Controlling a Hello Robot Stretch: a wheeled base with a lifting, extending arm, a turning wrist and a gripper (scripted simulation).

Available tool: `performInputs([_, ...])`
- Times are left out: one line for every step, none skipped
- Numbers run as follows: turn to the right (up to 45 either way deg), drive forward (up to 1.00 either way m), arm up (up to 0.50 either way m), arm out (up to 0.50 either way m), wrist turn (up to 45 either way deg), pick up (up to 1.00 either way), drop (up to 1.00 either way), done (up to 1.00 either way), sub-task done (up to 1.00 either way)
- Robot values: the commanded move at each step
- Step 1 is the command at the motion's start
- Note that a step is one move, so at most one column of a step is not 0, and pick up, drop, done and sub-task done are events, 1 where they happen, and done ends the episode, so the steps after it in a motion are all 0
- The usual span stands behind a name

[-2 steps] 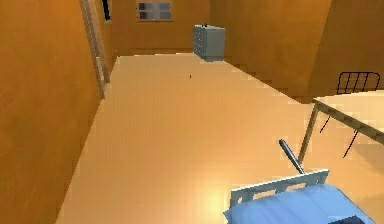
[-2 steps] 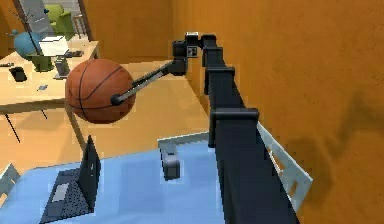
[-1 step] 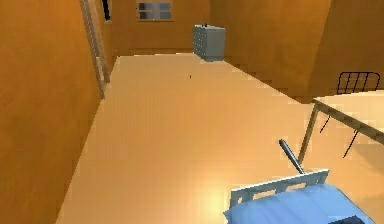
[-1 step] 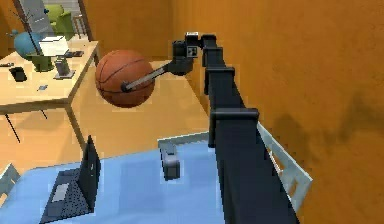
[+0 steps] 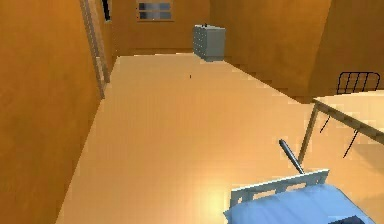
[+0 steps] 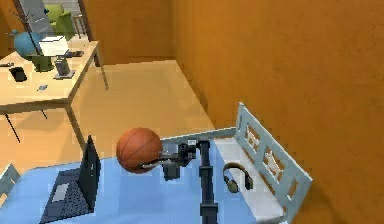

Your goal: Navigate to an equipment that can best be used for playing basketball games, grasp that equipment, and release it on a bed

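Forward view: bare floor runs to a grey cabinet (image 5: pixel 208 41). The tabletop (image 5: pixel 350 108) is at the right and a corner of the bed (image 5: pixel 300 212) is at the bottom.

Arm side view: a laptop (image 6: pixel 78 180) and headphones (image 6: pixel 236 180) lie on the bed. The arm (image 6: pixel 205 185) extends over it. The basketball (image 6: pixel 139 150) is at the hand (image 6: pixel 163 160), by the bed's far edge. Whether the hand holds it cannot be told.
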Motion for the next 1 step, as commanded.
performInputs([0.0, 0.0, -0.32, 0.0, 0.0, 0.0, 0.0, 0.0, 0.0])
